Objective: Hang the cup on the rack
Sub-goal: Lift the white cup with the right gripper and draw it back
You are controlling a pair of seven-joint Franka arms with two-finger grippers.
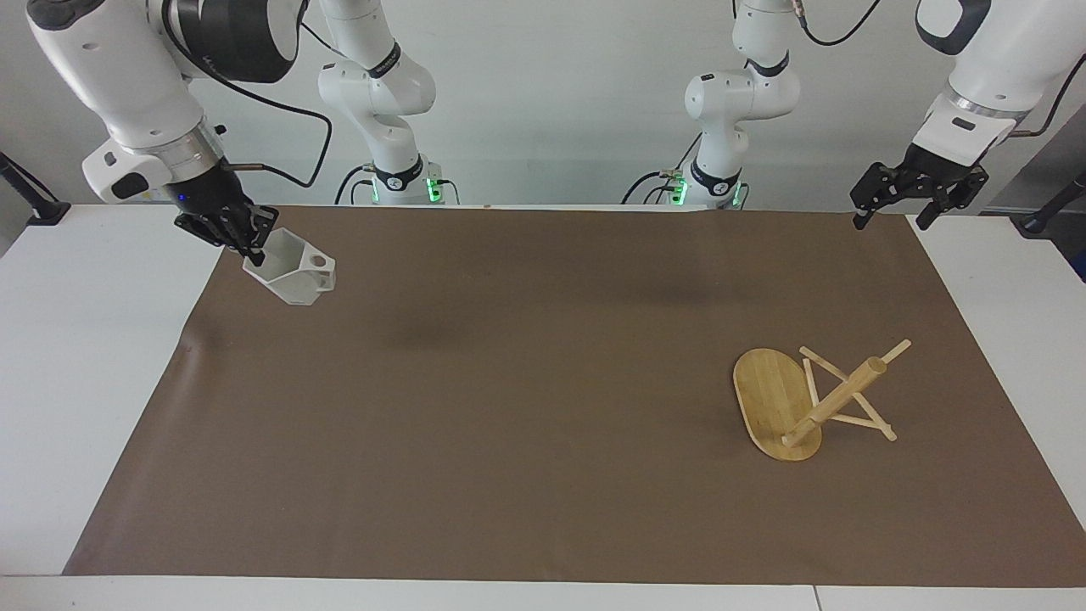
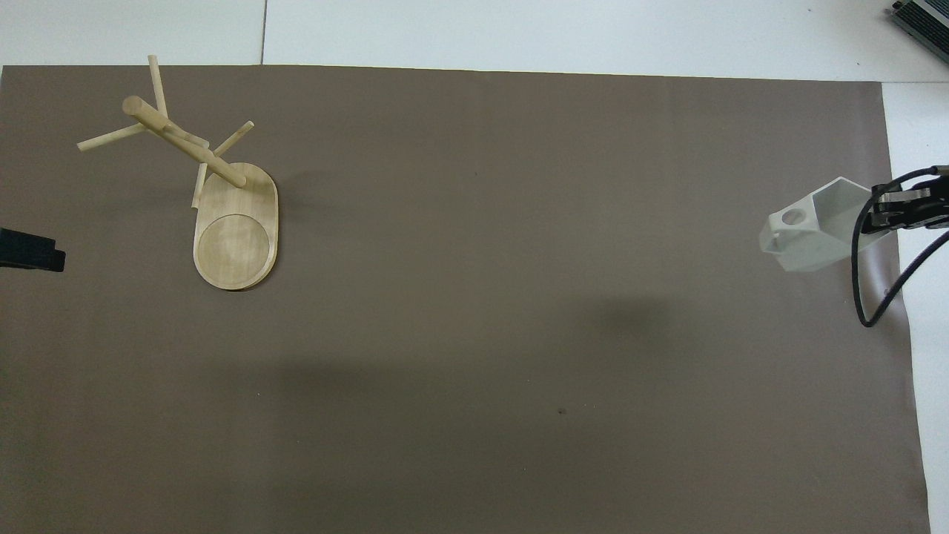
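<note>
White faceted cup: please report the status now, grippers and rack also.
Right gripper shut on white faceted cup, up over the brown mat's right-arm end. Left gripper open, waiting. Bamboo rack at left-arm end, pegs bare. Nothing between.

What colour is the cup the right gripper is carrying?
White, plain with no pattern. The cup shows best in the overhead view, against the brown mat.
</note>
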